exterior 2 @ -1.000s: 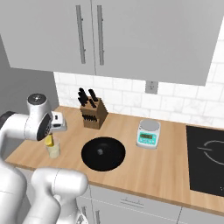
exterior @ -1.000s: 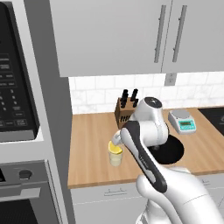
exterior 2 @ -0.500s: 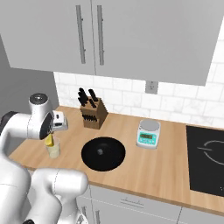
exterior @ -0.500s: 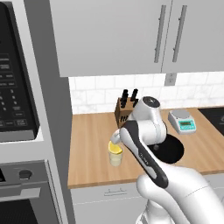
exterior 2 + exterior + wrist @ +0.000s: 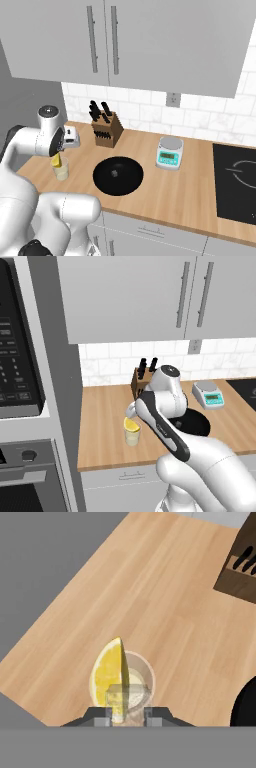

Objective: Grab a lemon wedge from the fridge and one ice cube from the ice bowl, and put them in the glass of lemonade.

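lemon wedge [image 5: 111, 677] sits upright on the glass of lemonade [image 5: 131, 688], free of the gripper [image 5: 126, 713]; glass stands on the wooden counter [image 5: 102, 416], left of the black ice bowl [image 5: 118, 175]; knife block [image 5: 106, 131] farther back, scale [image 5: 169, 152] to the right

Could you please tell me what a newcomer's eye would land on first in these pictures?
Probably the bright yellow lemon wedge, resting in the top of the small clear glass of pale lemonade on the wooden counter. Next, the wide black bowl sits just right of the glass, before the wooden knife block.
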Robot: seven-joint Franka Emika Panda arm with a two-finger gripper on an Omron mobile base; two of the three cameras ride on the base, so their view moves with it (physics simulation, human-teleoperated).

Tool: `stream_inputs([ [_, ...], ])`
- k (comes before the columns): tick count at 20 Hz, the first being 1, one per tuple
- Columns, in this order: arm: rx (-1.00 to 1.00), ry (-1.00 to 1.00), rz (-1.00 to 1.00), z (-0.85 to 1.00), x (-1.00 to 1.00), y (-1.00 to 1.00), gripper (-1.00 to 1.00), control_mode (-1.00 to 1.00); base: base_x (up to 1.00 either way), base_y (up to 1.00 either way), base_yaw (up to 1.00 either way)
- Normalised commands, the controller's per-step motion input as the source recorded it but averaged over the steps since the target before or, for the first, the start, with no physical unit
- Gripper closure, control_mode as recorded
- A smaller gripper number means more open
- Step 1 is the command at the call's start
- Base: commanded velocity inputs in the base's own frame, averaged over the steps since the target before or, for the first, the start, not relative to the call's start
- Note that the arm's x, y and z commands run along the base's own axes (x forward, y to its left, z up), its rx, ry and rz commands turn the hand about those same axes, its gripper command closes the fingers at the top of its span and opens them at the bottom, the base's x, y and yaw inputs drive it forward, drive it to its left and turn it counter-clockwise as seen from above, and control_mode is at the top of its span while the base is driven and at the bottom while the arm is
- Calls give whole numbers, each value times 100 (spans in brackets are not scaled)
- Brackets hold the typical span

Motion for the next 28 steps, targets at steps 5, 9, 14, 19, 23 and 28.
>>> stream_inputs([
  [5, -4, 14, -1, 3, -5, 0, 100, -100, 0, 0, 0],
  [9, -8, 5, -8, 15, -22, 0, 100, -100, 0, 0, 0],
  [14, -8, 8, -5, 6, 7, 0, 100, -100, 0, 0, 0],
  [19, 0, 0, 0, -4, 23, 1, 100, -100, 0, 0, 0],
  [23, 0, 1, 0, -5, 15, 0, 100, -100, 0, 0, 0],
  [28, 0, 0, 0, -14, 3, 1, 100, -100, 0, 0, 0],
])
